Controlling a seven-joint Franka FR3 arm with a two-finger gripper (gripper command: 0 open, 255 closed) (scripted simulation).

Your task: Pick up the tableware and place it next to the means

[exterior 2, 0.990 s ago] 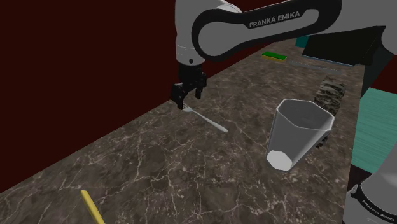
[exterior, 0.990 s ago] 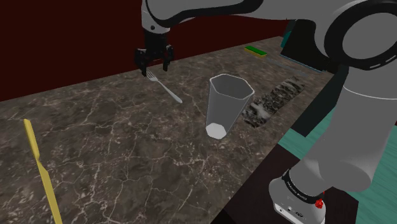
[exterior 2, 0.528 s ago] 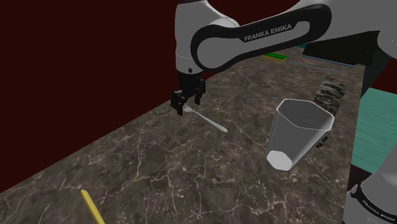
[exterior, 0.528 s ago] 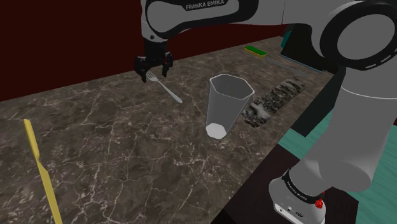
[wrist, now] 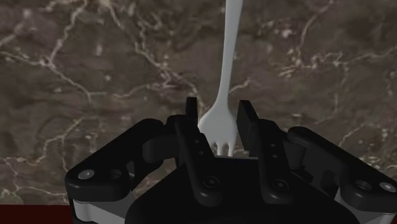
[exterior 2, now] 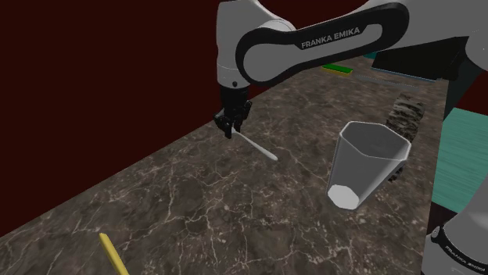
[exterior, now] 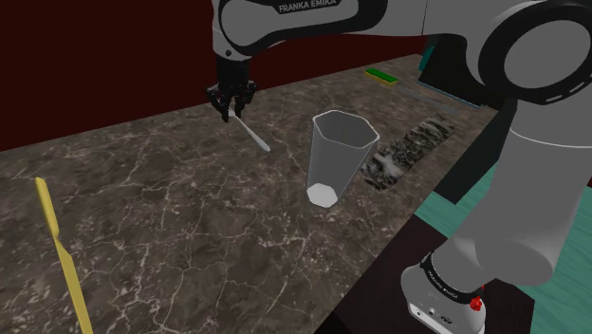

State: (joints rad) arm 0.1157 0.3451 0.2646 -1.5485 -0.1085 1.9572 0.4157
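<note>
A yellow strip (exterior: 59, 249) lies at the marble counter's (exterior: 180, 218) near left; a clear cup (exterior: 337, 157) stands upright farther right. Beyond them the white fork (exterior: 254, 139) lies near the far edge, its tined end clasped by the closed black gripper (exterior: 231, 106).

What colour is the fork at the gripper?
Plain white. The wrist view shows the fork best.

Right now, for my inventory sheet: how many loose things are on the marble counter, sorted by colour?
White: 1, the fork
Pale grey: 1, the cup
Yellow: 1, the stick
Green: 1, the flat block
Black-and-white mottled: 1, the strip
Grey: 1, the thin utensil by the green block
Total: 6
</note>
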